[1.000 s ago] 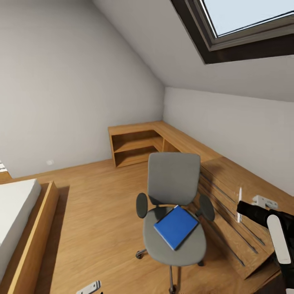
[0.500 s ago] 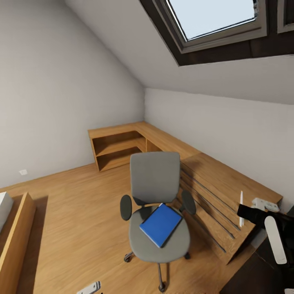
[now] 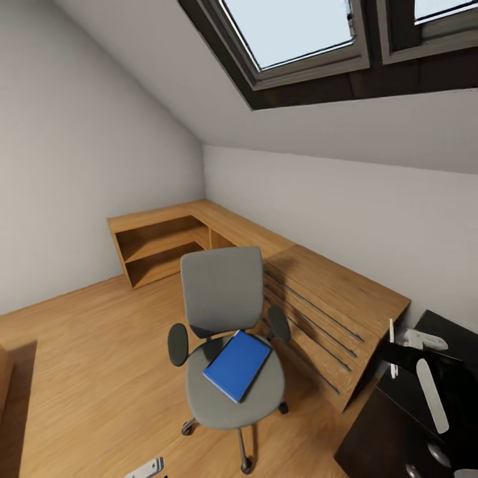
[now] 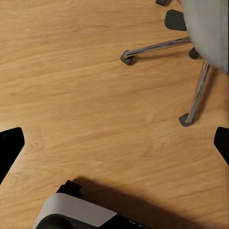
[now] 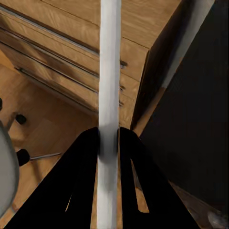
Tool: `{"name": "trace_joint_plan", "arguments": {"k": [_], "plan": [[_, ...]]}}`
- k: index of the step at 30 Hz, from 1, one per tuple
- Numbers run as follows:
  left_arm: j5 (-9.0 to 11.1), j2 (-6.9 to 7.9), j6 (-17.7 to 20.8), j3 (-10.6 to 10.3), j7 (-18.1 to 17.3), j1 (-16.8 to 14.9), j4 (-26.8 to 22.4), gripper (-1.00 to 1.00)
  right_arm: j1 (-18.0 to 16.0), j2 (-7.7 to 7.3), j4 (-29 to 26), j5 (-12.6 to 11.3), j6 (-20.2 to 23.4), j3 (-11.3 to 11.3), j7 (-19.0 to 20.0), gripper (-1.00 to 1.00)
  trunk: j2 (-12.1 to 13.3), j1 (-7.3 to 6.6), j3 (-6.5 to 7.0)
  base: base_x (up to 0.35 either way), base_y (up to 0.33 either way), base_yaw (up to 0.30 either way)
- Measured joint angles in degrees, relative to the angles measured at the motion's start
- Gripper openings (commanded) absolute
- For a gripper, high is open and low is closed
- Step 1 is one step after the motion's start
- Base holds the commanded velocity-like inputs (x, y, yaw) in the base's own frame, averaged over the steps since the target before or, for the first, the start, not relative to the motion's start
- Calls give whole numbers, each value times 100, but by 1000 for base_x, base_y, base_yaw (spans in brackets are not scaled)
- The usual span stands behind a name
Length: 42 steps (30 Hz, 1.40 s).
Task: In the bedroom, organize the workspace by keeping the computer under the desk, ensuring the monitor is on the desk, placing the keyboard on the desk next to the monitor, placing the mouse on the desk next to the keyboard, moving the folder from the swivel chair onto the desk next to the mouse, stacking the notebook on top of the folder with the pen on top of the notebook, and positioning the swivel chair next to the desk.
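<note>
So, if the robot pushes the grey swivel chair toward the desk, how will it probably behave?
The swivel chair stands on castors on smooth wood floor, so it should probably roll easily and may turn instead of going straight. Its tall back suggests a high push could tip it slightly. The blue folder lies loose on the seat and might slide off.

An attic room with pale grey walls (image 3: 60,179) and a sloping ceiling (image 3: 166,86). Two dark-framed skylights (image 3: 292,33) at the top right show pale blue sky. The floor (image 3: 86,372) is warm wood planks. A low wooden shelf unit (image 3: 159,245) fills the far corner, and a light-wood dresser (image 3: 332,299) with long bar handles runs along the right wall. Lighting is soft and even.
</note>
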Motion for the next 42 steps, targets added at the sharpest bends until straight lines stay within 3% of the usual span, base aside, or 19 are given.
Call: {"name": "trace_joint_plan", "arguments": {"k": [10, 20, 32, 39, 42], "plan": [[-2, -3, -20, 0, 0, 0, -5, 100, 0, 1, 4, 65, -29, 39, -2, -100, 0, 0, 28, 0, 0, -296], [-147, -1, -590, -132, -14, 1, -12, 100, 0, 8, 52, 296, -57, 318, -23, -100, 0, 0, 56, 0, 0, -296], [-174, -1, -657, -146, -12, 1, -12, 100, -1, 10, 310, 317, -365, 514, -24, -100, 0, 0, 90, 0, 0, -278], [-172, 0, -659, -149, -5, 1, -4, 100, -1, 8, 321, 313, -418, 969, -4, -100, 0, 0, 92, 0, 0, -25], [-173, 0, -659, -149, -5, 1, -4, 100, -1, 10, 326, 314, -419, 1031, -3, -100, 0, 0, 92, 0, 0, -4]]}}
